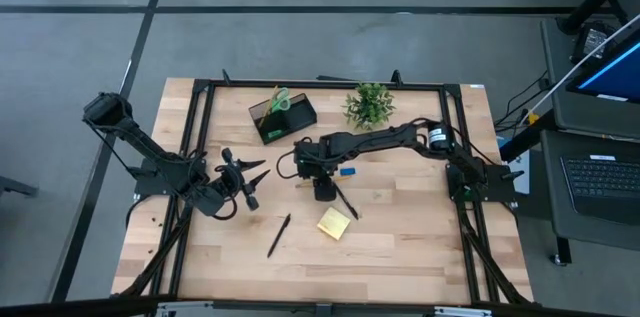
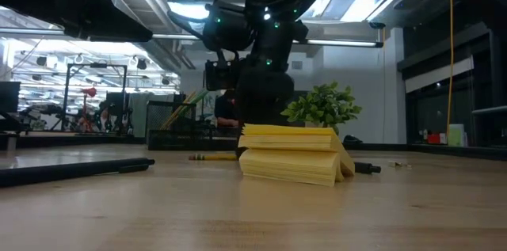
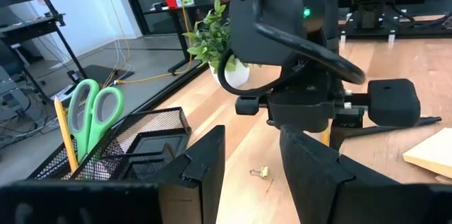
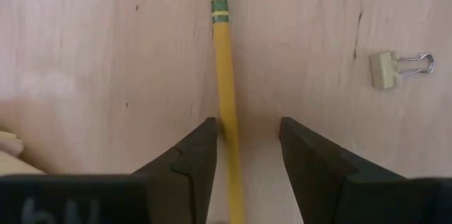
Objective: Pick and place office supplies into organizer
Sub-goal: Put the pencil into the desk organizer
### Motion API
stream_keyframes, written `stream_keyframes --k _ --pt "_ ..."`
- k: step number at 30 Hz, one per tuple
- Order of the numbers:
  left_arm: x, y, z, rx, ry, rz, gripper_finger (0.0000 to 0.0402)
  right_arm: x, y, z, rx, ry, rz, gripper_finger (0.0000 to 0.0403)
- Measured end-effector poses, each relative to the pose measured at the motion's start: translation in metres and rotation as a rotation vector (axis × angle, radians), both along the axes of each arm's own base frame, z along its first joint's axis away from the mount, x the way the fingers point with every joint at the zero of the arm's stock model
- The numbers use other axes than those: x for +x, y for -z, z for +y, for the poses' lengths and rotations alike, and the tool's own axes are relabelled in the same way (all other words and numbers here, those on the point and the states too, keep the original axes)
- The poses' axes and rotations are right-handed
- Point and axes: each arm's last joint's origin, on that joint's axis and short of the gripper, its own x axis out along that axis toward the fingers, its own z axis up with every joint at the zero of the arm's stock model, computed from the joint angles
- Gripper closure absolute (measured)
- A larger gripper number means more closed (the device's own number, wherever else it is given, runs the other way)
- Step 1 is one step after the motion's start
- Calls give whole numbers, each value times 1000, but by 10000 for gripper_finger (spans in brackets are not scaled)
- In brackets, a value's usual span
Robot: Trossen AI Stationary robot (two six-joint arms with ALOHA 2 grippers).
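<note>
My right gripper (image 4: 247,146) points straight down at mid-table (image 1: 322,191) and is open. Its fingers stand on either side of a yellow wooden pencil (image 4: 224,61) that lies flat on the table, close beside one finger. My left gripper (image 3: 251,157) waits open and level at the table's left (image 1: 245,172). The black mesh organizer (image 1: 283,117) stands toward the far edge with green-handled scissors (image 3: 92,114) and another pencil (image 3: 65,136) upright in it. A yellow sticky-note pad (image 1: 334,222), two black pens (image 1: 278,235) (image 1: 345,200) and a small blue block (image 1: 347,170) lie on the table.
A small green potted plant (image 1: 369,104) stands at the far edge, right of the organizer. A small binder clip (image 4: 395,67) lies near the pencil. In the low view the sticky-note pad (image 2: 293,154) sits in front of the right gripper. Bare wood lies along the near edge.
</note>
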Motion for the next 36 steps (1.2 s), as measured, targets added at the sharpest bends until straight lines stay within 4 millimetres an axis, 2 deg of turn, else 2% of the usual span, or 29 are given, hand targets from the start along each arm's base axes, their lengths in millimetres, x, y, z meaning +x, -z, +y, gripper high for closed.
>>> stream_keyframes --k 12,19,31,36 --pt "0 0 0 0 0 0 270 -1 1 5 40 -18 11 247" --pt "0 0 0 0 0 0 270 -1 1 11 -16 -21 8 247" --pt "0 0 0 -2 -1 -2 270 0 1 11 -20 -20 -3 247" --pt "0 0 0 -2 -1 -2 270 1 2 11 -74 -9 -4 256"
